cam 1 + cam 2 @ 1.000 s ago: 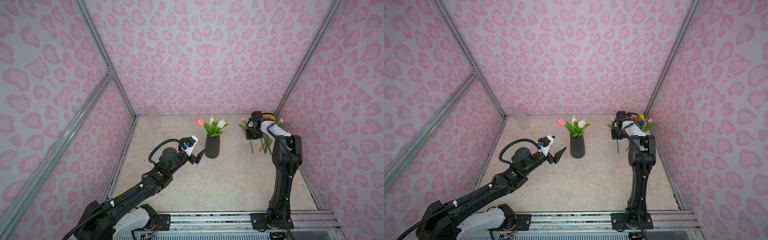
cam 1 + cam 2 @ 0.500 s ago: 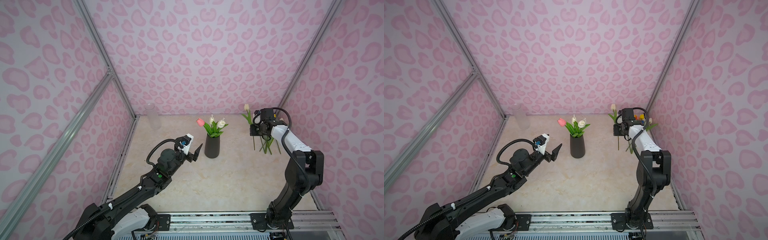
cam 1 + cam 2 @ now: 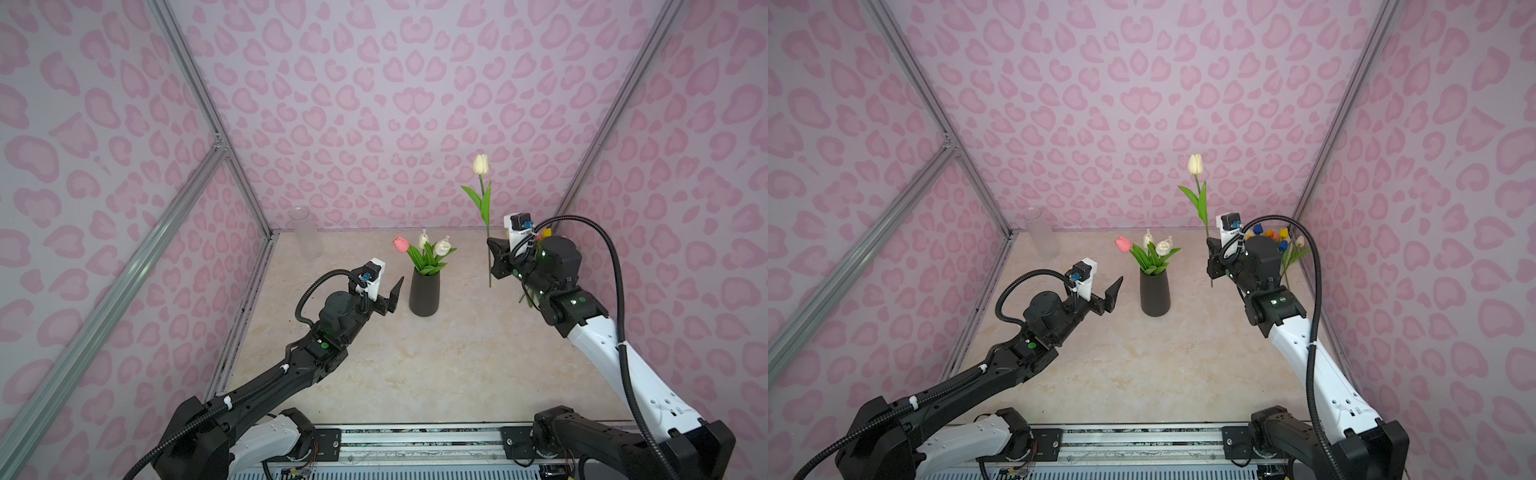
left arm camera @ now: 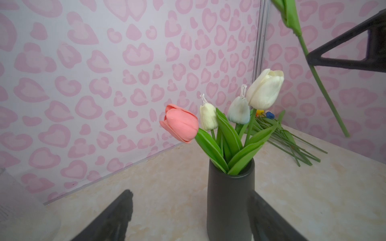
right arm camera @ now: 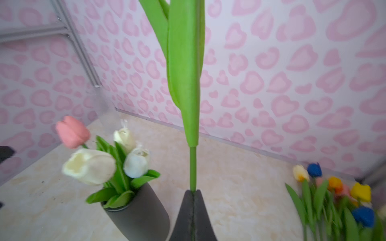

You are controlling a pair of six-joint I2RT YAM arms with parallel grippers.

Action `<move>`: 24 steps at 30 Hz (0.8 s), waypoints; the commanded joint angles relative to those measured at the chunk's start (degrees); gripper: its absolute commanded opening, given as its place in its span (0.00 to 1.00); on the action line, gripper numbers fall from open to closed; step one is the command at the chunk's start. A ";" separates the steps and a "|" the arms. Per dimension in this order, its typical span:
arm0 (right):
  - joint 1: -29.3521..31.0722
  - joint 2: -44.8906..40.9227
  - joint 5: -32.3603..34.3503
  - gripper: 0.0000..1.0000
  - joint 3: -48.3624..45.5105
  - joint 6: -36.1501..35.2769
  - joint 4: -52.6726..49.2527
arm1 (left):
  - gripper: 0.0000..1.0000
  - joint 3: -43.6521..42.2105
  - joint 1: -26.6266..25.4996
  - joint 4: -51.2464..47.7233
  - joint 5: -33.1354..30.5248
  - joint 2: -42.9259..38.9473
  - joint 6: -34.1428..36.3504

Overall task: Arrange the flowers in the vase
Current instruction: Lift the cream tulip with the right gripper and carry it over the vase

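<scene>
- Clamped in right gripper [image 5: 193,193]: cream tulip [image 3: 481,164], stem upright, head well above fingers;
- vase [image 3: 424,293] lower, toward left arm from those fingers, apart;
- left gripper [image 3: 394,292] spread, empty, nearer vase.

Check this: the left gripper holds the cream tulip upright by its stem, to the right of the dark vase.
One thing is wrong: it is the right gripper, shut on the stem, that holds the cream tulip upright, to the right of the dark vase. The right wrist view and both top views show it. The left gripper is open and empty.
</scene>
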 commanded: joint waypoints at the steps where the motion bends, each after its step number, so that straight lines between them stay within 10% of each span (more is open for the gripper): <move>1: 3.09 -3.31 -5.33 0.00 -7.49 0.41 21.61 | 0.86 0.86 0.02 2.80 -1.32 0.23 -0.10; 12: 14.58 2.02 -3.55 0.00 -16.65 6.74 49.61 | 0.86 2.05 0.03 2.49 -0.64 1.25 -1.22; 24: 20.89 12.80 5.65 0.00 -15.77 -2.69 58.95 | 0.87 0.33 0.03 1.24 -1.41 -2.07 0.12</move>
